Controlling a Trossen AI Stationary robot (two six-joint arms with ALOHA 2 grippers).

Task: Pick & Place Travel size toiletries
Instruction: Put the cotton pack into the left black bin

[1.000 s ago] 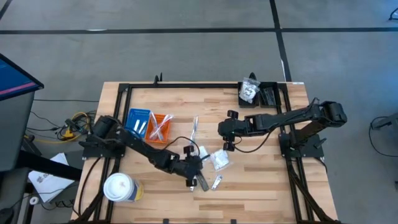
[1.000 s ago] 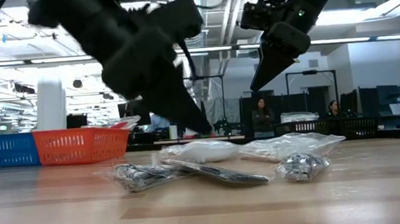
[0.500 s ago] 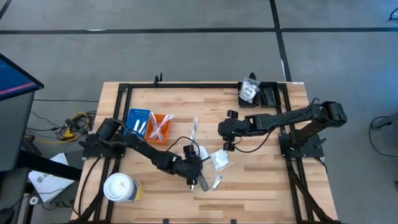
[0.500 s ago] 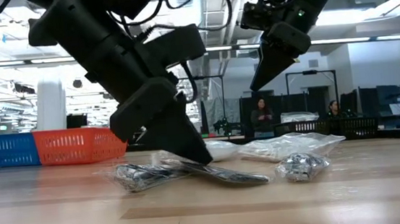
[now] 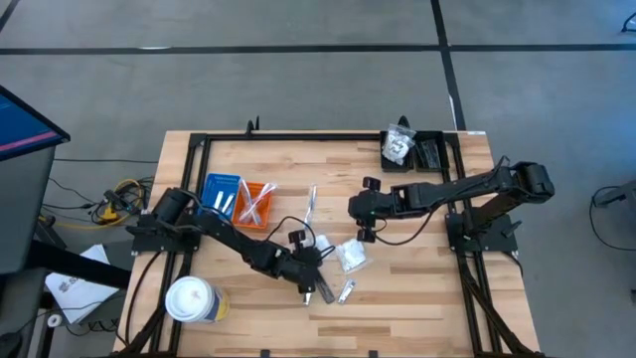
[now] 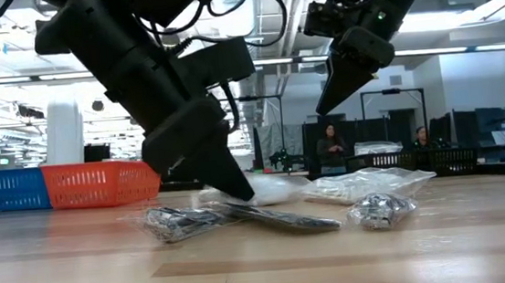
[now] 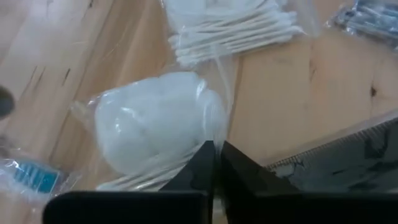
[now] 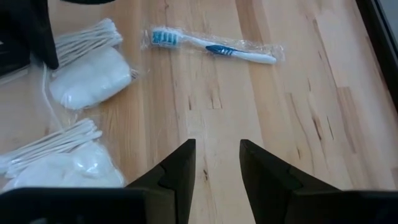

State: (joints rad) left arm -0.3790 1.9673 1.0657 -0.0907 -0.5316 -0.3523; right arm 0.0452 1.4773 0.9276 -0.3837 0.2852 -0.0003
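Looking down from above, you see the left gripper (image 5: pixel 312 267) has dropped onto the toiletry pile mid-table, while the right gripper (image 5: pixel 360 218) waits just beyond it, fingers part open and empty. At table height, the left fingers, slightly open half a second ago, now press down at the white packet (image 6: pixel 261 188). Its wrist view shows them closed on that packet's clear edge (image 7: pixel 208 134), though the pinch may be thin; lift next.

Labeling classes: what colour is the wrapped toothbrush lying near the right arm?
White toothbrush with blue bristles and blue grip; clearest in the right wrist view.
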